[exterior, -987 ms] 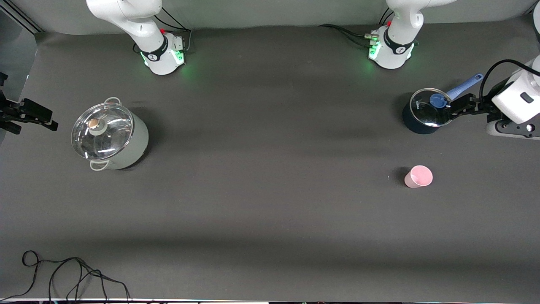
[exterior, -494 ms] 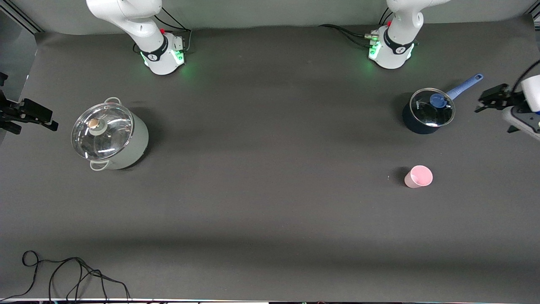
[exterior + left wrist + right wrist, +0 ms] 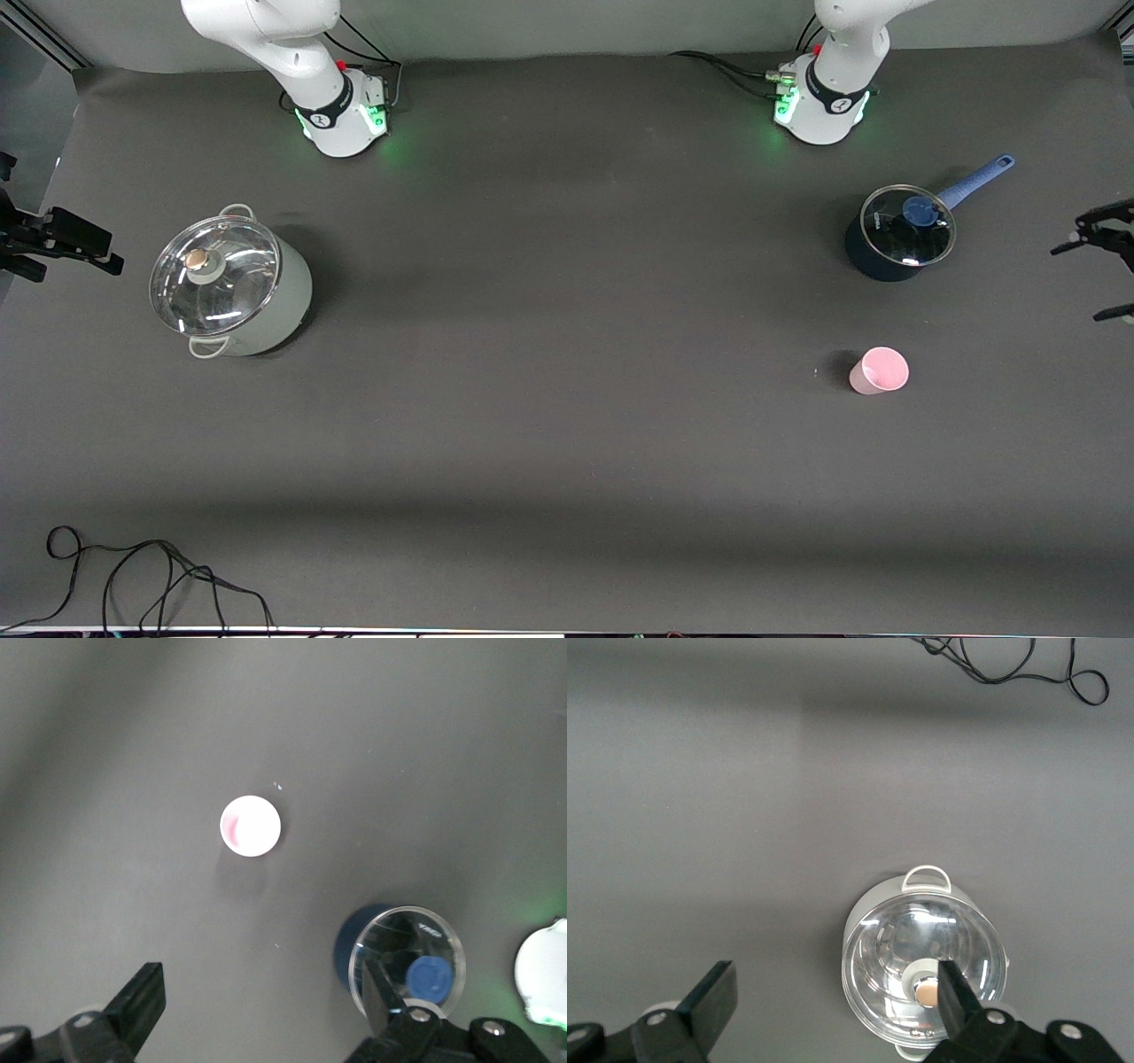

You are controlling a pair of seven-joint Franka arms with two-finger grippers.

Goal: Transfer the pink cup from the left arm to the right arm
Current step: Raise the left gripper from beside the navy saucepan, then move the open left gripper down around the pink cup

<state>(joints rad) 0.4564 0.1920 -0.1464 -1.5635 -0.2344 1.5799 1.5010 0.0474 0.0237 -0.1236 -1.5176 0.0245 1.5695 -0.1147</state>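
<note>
Stands upright and alone on the dark table (image 3: 567, 425) toward the left arm's end: one pink cup (image 3: 879, 370), mouth up, touched by nothing, seen from straight above in the left wrist view (image 3: 251, 825). Farther from the front camera than the cup and well apart from it, one dark saucepan (image 3: 895, 237) with a glass lid (image 3: 907, 232), blue knob and blue handle (image 3: 976, 180) angled toward the table's edge. Nothing between cup and saucepan, nothing crowding the cup's sides. Toward the right arm's end, well apart from both, one pale two-handled stockpot (image 3: 232, 288) under a glass lid with a round knob. Near the front camera's edge at that same end, one loose black cable (image 3: 151, 576) in loops. Counted: one cup, two lidded pots, one cable, two arms. At the frame's edge, over the table margin at the left arm's end, the left gripper (image 3: 1099, 270), raised high, pointing down, jaws spread wide and empty, with cup and saucepan both in its wrist view. At the other edge, the right gripper (image 3: 53, 244), waiting over the table's end near the stockpot, jaws likewise wide apart and empty.
</note>
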